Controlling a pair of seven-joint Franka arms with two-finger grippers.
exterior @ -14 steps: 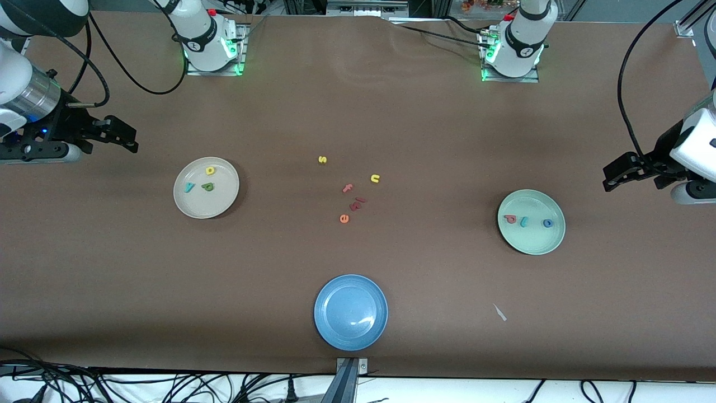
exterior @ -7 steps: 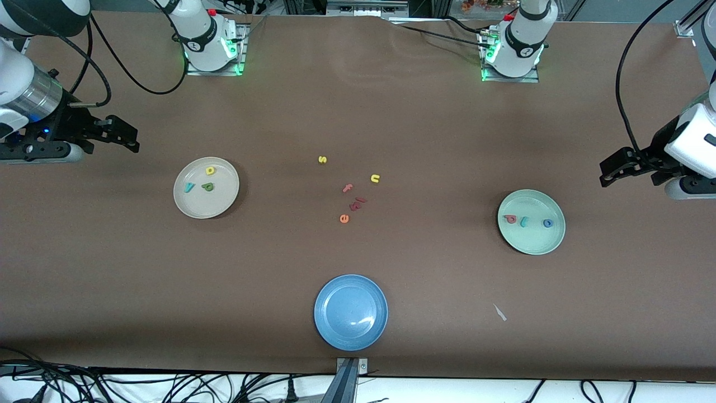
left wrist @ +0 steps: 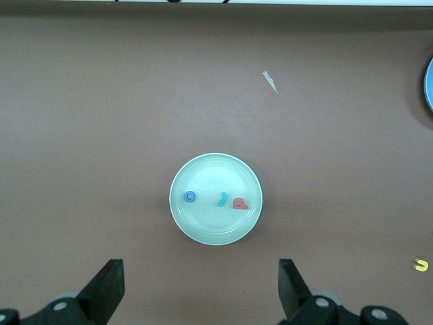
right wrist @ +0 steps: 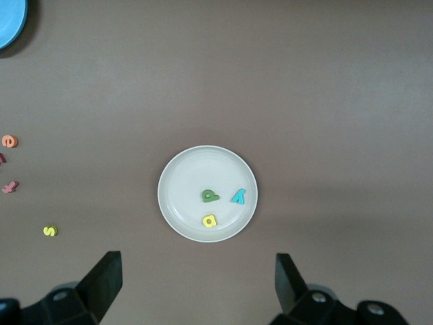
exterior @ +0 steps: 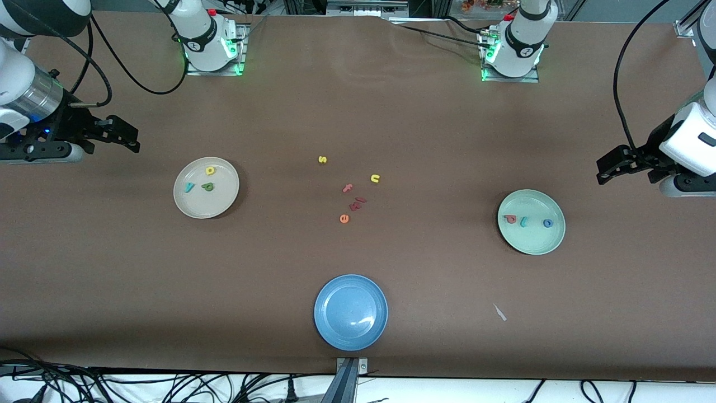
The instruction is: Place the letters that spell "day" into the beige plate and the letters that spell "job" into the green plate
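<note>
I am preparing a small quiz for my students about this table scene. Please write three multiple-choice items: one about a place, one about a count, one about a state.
1. Where is the yellow "a"?
A. in the blue plate
B. in the beige plate
C. on the bare table

2. How many letters lie in the green plate?
A. one
B. five
C. three

3. What is the state of the left gripper?
A. open and holding nothing
B. shut on a letter
C. shut on a plate

Answers:
1 B, it lies in the beige plate beside the green "d" and teal "y".
2 C, a red "b", teal "j" and blue "o" lie there.
3 A, the left wrist view shows its fingers wide apart, nothing between.
</note>
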